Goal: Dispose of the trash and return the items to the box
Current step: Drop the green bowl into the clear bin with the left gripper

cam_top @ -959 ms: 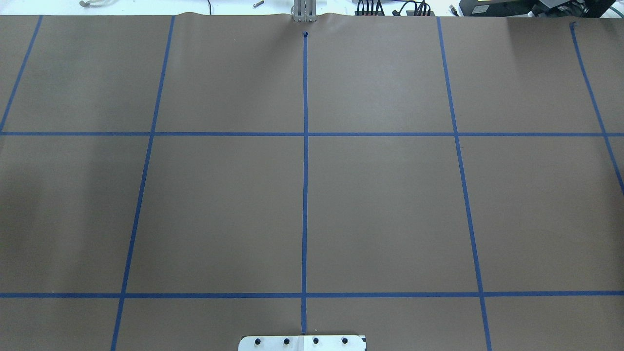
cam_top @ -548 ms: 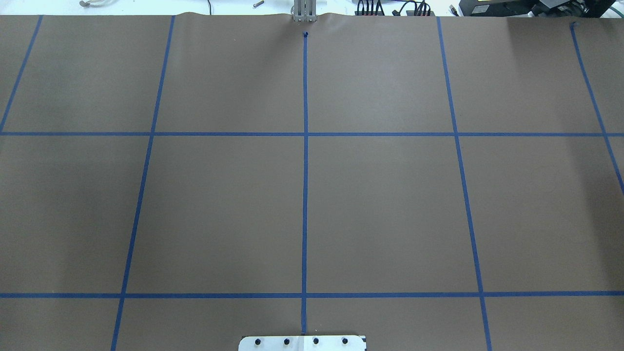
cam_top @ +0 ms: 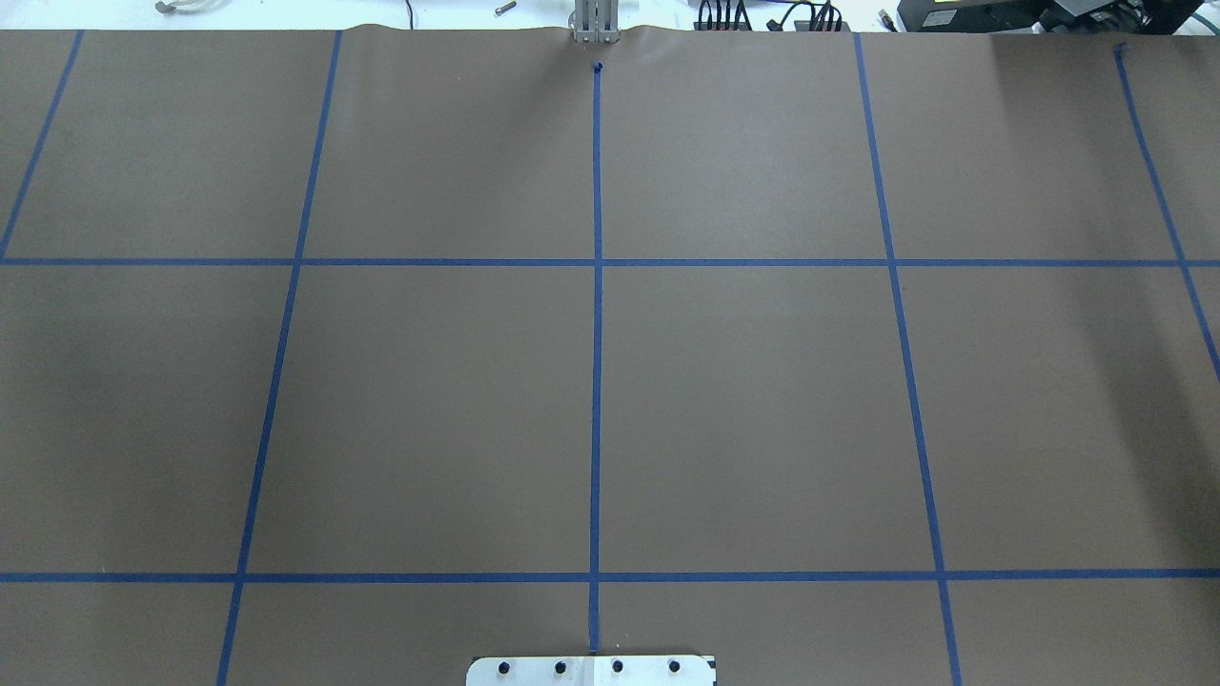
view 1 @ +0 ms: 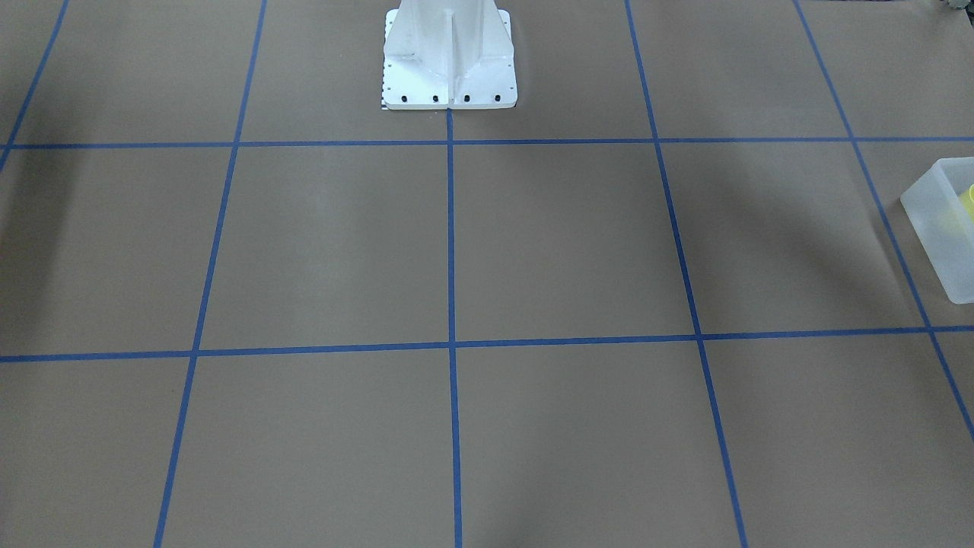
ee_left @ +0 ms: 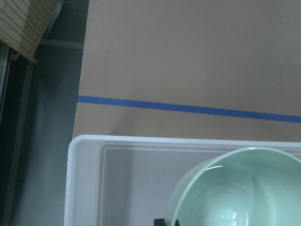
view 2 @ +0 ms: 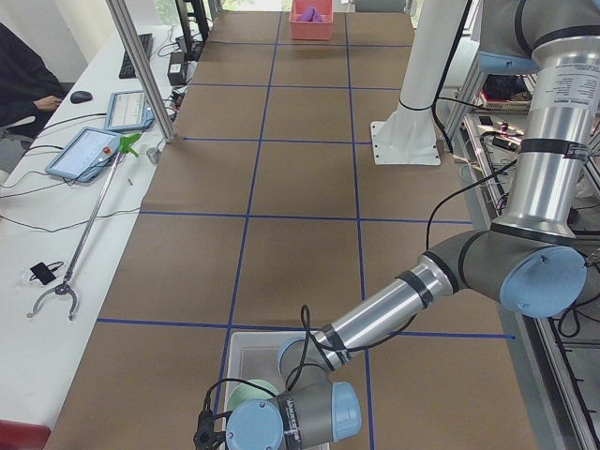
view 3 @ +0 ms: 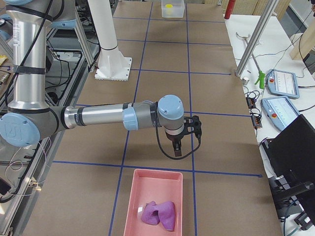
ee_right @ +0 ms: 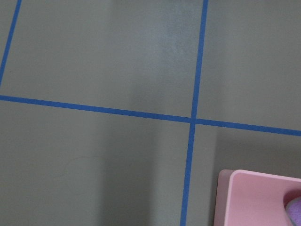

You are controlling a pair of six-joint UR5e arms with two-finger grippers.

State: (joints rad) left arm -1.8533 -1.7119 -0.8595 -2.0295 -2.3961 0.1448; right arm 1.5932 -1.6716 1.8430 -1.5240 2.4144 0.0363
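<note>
The frosted box [view 2: 246, 345] sits at the table's end on my left. It also shows at the right edge of the front view [view 1: 937, 228] and far off in the right side view [view 3: 173, 9]. The mint-green bowl [ee_left: 235, 188] fills the lower left wrist view over the box's inside [ee_left: 122, 183], and in the left side view the bowl [view 2: 251, 392] lies within the box walls. The yellow cup [view 1: 968, 199] is in the box. My left wrist [view 2: 291, 417] hangs over the box; only a dark sliver [ee_left: 160, 222] shows at the bowl's rim, where my left gripper is closed on it. My right gripper [view 3: 177, 146] points down above bare table; it is empty, but I cannot tell whether it is open or closed.
A pink tray [view 3: 155, 201] with a crumpled purple piece [view 3: 158, 214] lies at the table's end on my right, just beyond the right gripper; its corner shows in the right wrist view [ee_right: 258, 197]. The white pedestal [view 1: 449, 61] stands at mid-table. Blue tape lines grid the brown surface.
In the overhead view only a faint shadow at the left has faded; no arm or object shows there.
</note>
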